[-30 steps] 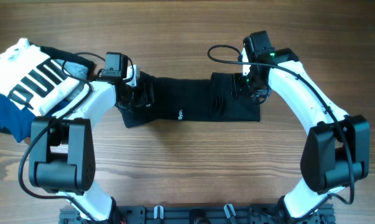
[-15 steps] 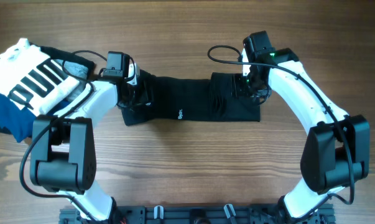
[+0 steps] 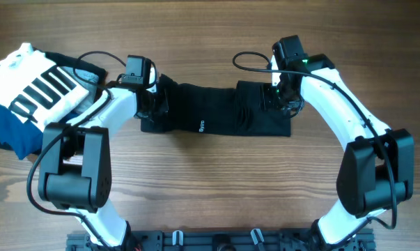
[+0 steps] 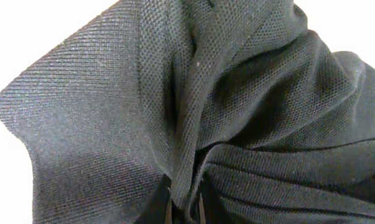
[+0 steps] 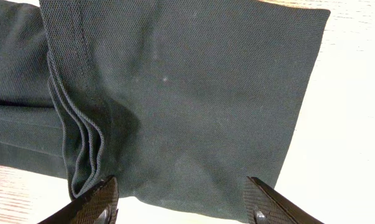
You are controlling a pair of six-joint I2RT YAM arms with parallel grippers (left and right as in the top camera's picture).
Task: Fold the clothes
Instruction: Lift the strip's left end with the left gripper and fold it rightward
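In the left wrist view, the left pincer [image 4: 183, 208] is closed on a raised ridge of the black T-shirt [image 4: 237, 112]. The knit cloth is bunched into creases that run toward the two tips. This grip probably serves to drag the shirt to the left along the table.

In the right wrist view, the right pincer [image 5: 181, 202] stands wide open and grips nothing. Its two fingers [image 5: 97, 200] are spread above the flat right end of the shirt, where several hems lie stacked one on another. Whether the tips touch the cloth cannot be told. Probably this arm waits there, or holds the end steady while the other side is pulled.

From overhead, the shirt lies as a long narrow band across the middle of the worktop [image 3: 210, 188], between the two arms, so the lengthwise folds seem done and the crosswise fold remains.

A small white print [image 3: 203, 127] sits near the front edge of the band – it is too small to read.

Far at the left edge, well apart, lie a white garment with black stripes [image 3: 35, 84] and a blue garment [image 3: 11, 132].
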